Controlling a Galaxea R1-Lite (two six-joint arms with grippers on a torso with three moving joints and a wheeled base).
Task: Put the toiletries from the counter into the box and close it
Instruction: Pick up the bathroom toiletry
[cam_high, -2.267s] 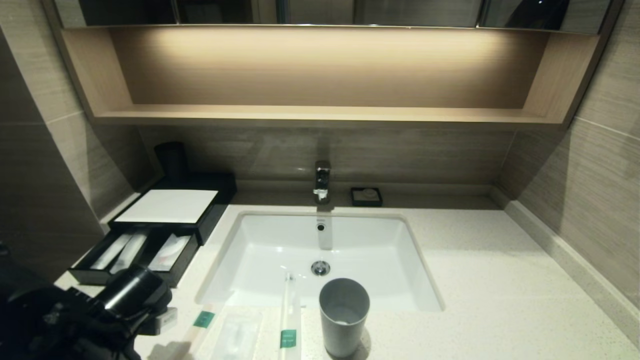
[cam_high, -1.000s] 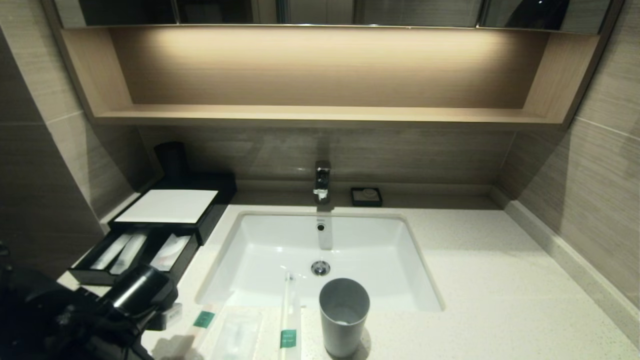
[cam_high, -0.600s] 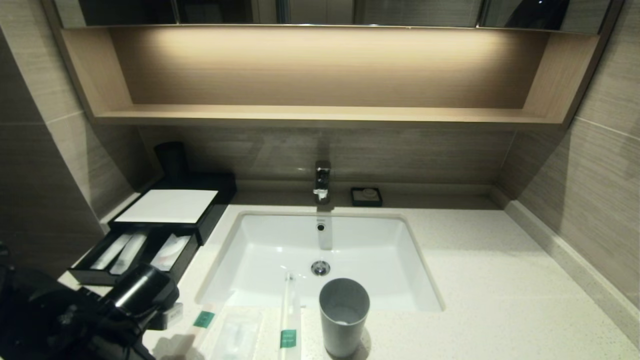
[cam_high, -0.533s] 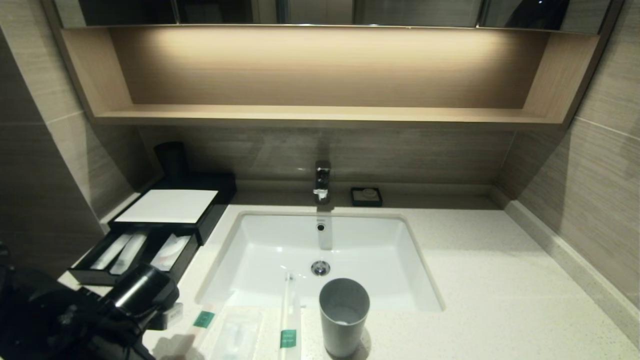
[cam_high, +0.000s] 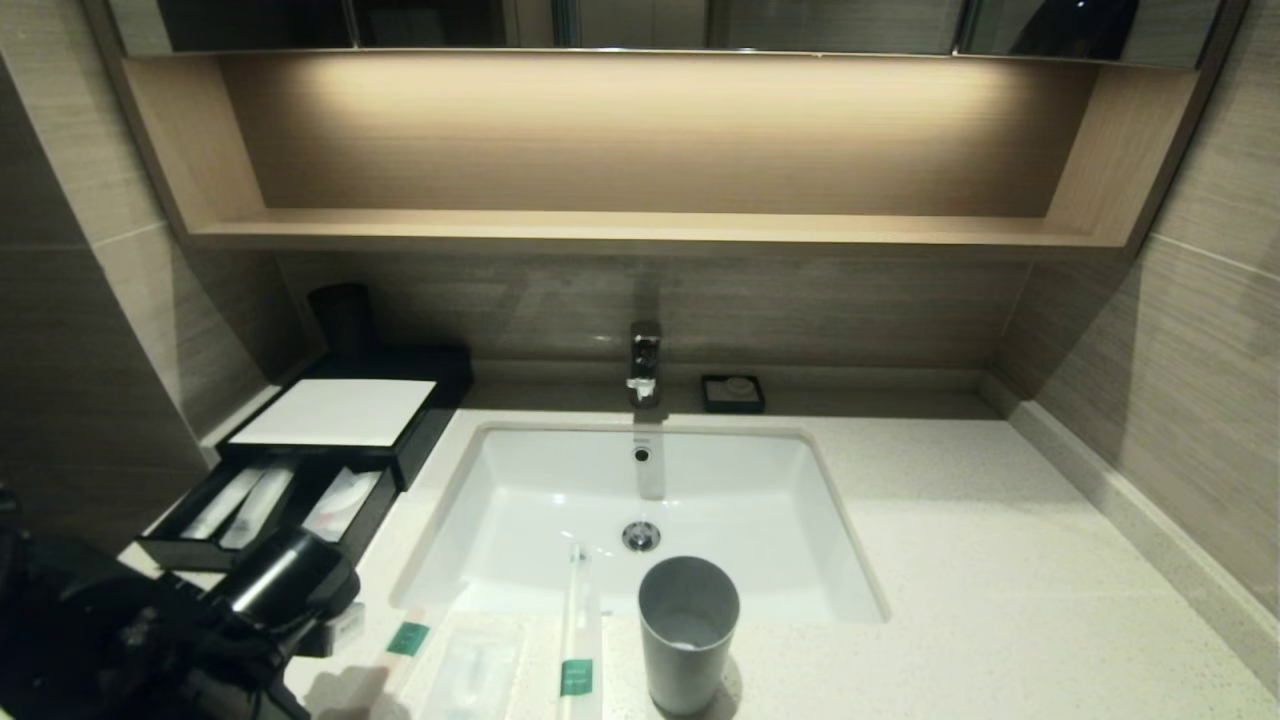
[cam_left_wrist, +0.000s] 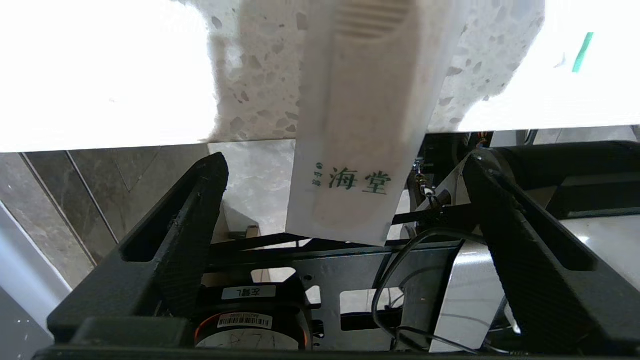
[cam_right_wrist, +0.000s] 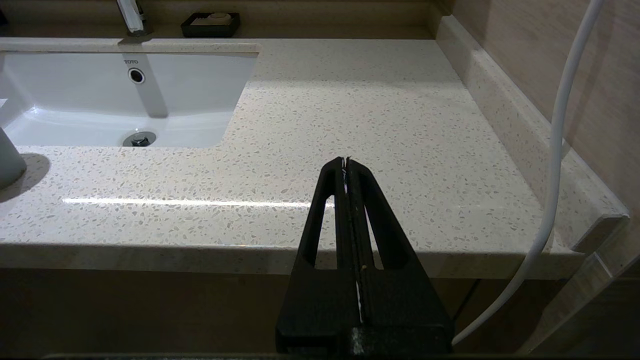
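Barely anything has shifted since a couple of seconds back: the left arm's dark bulk in the head view has nudged a touch to the right, and everything else sits where it was. So the left gripper (cam_left_wrist: 345, 200) is down at the front-left lip of the counter (cam_high: 980, 560), fingers (cam_left_wrist: 190, 235) spread wide, and one paper-wrapped stick (cam_left_wrist: 365, 125) pokes out over the edge right between them, not touching either finger as far as I can see. You can read green printed characters on its overhanging end in the left wrist view. From the head view, that same stick (cam_high: 405, 640) shows its green band just beside the flat plastic packet (cam_high: 470, 665), and the second stick (cam_high: 578, 640) lies on the far side of the packet, its tip reaching over the sink (cam_high: 640, 490) rim, right next to a grey cup (cam_high: 688, 630). The box (cam_high: 335, 412) sits back-left on the counter with its drawer (cam_high: 270, 505) pulled out, already holding a few pale wrapped items in its compartments. Right gripper (cam_right_wrist: 346, 162) is parked low in front of the counter's right end, fingers pressed together, holding nothing. Faucet (cam_high: 645, 362) and soap dish (cam_high: 733, 392) are at the back.
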